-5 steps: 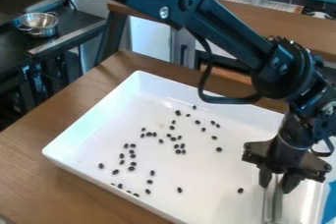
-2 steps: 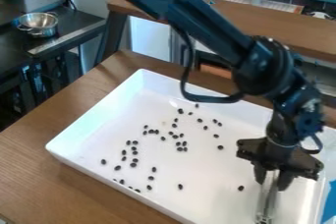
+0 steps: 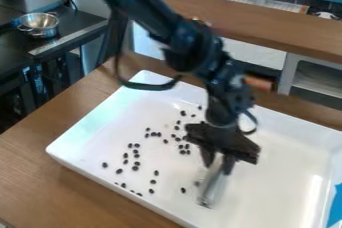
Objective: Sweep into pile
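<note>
Black beans [image 3: 156,173], the material to be swept, lie strewn across the floor of the white tray [image 3: 287,192], which sits on the wooden table [image 3: 27,162]. Loose clusters in the tray's middle; a straggling line runs from there to the near wall; one stray lies just to the left of the tool, as seen from where I stand.

Gripper [image 3: 218,162]: closed down narrow, holding a flat metallic tool [image 3: 212,187] between its two fingers. Tool is tilted, lower end at or near the tray floor, to the right of most of the beans.

Progress: early stage, in my judgement. No single pile formed. Small groups of touching or near-touching beans, but wide gaps between groups. Left to do: bring the scattered beans together, strays by the near wall included. Those against the wall may be awkward to reach with a straight edge.

Hard to make out: exact type of tool (scraper or spatula, perhaps), its upper end covered by the fingers; whether its edge touches the tray. Dark speck beside the blade is blurred, probably a bean. Gripper body may cover others. Near right part of the tray is cut off, as is a blue item [image 3: 336,207], unidentified.
</note>
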Controlling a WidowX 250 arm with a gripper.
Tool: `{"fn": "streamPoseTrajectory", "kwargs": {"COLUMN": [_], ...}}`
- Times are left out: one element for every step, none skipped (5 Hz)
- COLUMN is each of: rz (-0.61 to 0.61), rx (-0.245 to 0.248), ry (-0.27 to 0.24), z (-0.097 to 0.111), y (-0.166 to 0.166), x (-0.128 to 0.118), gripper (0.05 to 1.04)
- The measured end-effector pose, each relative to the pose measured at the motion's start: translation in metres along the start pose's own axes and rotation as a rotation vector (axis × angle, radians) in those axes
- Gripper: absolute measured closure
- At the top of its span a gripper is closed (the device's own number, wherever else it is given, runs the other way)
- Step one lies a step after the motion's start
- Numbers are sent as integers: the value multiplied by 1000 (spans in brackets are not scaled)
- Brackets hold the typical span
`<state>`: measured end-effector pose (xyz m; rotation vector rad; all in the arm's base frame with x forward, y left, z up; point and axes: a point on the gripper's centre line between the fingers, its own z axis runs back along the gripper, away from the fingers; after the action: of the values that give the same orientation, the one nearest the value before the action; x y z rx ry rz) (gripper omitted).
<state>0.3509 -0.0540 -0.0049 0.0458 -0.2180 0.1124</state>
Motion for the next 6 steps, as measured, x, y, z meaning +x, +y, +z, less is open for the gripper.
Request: {"fn": "streamPoseTrajectory", "kwargs": {"rz": [-18, -63, -66, -66, -63, -18], "rx": [8, 15, 26, 46, 26, -32], "ry": [-3, -22, -14, 21, 65, 60], "z": [0, -1, 0, 2, 6, 9], "y": [40, 73, 120, 156, 175, 172], "x": [-8, -10, -21, -30, -41, -44], "gripper": [741, 741, 741, 741, 741, 741]}}
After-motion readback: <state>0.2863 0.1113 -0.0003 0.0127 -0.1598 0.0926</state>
